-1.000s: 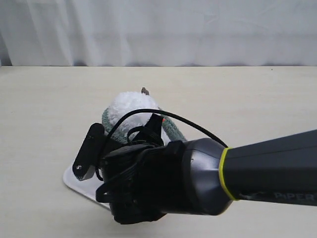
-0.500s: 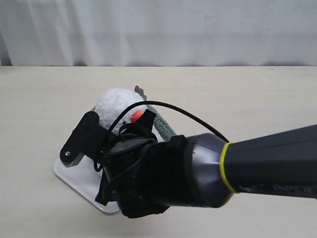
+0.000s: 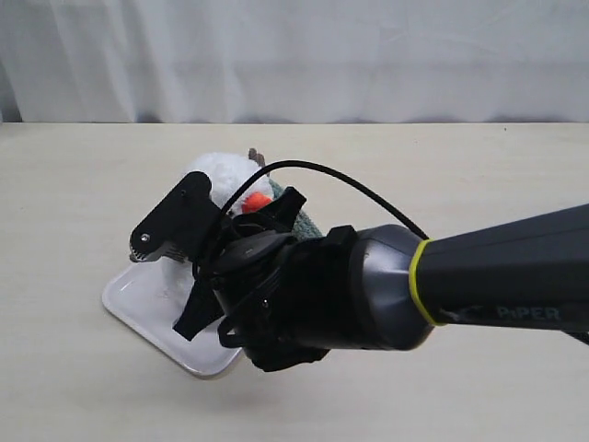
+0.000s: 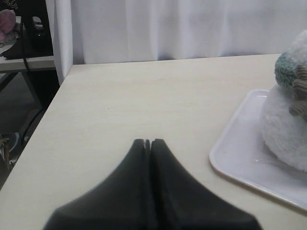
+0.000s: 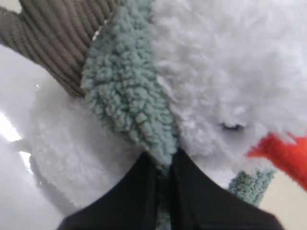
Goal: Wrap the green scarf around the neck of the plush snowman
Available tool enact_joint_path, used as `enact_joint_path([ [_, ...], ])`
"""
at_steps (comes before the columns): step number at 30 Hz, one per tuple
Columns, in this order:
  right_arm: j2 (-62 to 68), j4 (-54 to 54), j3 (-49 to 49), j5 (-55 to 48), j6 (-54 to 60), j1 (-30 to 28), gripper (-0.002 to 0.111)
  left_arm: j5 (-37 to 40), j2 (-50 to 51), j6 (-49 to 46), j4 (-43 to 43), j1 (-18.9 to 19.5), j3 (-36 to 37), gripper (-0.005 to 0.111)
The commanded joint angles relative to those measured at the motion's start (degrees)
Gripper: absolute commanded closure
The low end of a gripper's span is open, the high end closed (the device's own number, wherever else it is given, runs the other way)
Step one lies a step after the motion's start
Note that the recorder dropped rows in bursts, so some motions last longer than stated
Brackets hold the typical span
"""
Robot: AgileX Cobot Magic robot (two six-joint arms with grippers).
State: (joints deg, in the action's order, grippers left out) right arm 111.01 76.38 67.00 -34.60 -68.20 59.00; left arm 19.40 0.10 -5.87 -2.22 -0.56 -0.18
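The plush snowman stands on a white tray, mostly hidden behind my right arm; its orange nose shows. In the right wrist view its white head, orange nose and a brown corduroy arm fill the frame. The green scarf runs between head and body, and my right gripper is shut on it. A bit of scarf shows beside the arm. My left gripper is shut, empty, over bare table left of the tray, apart from the snowman.
A white curtain hangs behind the table's far edge. The table's left edge drops off beside my left gripper, with dark furniture beyond. My right arm reaches in across the front right of the table.
My right gripper has swung left and up around the snowman with the scarf in it. The snowman and tray have shifted left, and the nose now faces the camera.
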Motion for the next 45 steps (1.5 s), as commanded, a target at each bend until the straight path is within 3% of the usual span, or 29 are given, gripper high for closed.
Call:
enact_joint_path([
  [1, 0.1, -2.4, 0.3, 2.0, 3.7, -0.3, 0.093, -1.0, -0.1, -0.1, 0.1, -0.2, 0.2, 0.107],
  [6, 0.1, -6.5, 0.3, 0.4, 8.9, -0.3, 0.065, -1.0, -0.1, -0.1, 0.1, -0.2, 0.2, 0.107],
  [9, 0.1, -6.7, 0.3, -4.7, 10.6, -0.2, 0.057, -1.0, -0.1, -0.1, 0.1, -0.2, 0.2, 0.107],
  [15, 0.0, -10.3, 0.3, -15.2, 13.7, -0.2, 0.057, -1.0, -0.1, -0.1, 0.1, -0.2, 0.2, 0.107],
  [25, -1.9, -26.2, 0.3, -16.2, 27.4, -0.2, 0.056, -1.0, -0.1, -0.1, 0.1, -0.2, 0.2, 0.107],
  [32, -1.9, -29.7, -3.3, -18.5, 28.3, -0.8, 0.056, -0.8, -0.1, -0.1, 0.0, -0.2, 0.2, 0.107],
  [37, -1.9, -29.7, -7.7, -18.6, 26.5, -4.1, 0.056, -0.8, -0.1, -0.1, 0.0, -0.2, 0.2, 0.107],
  [45, -1.9, -29.0, -11.6, -10.0, 24.9, -12.4, 0.056, -0.8, -0.1, -0.1, 0.0, -0.2, 0.2, 0.107],
])
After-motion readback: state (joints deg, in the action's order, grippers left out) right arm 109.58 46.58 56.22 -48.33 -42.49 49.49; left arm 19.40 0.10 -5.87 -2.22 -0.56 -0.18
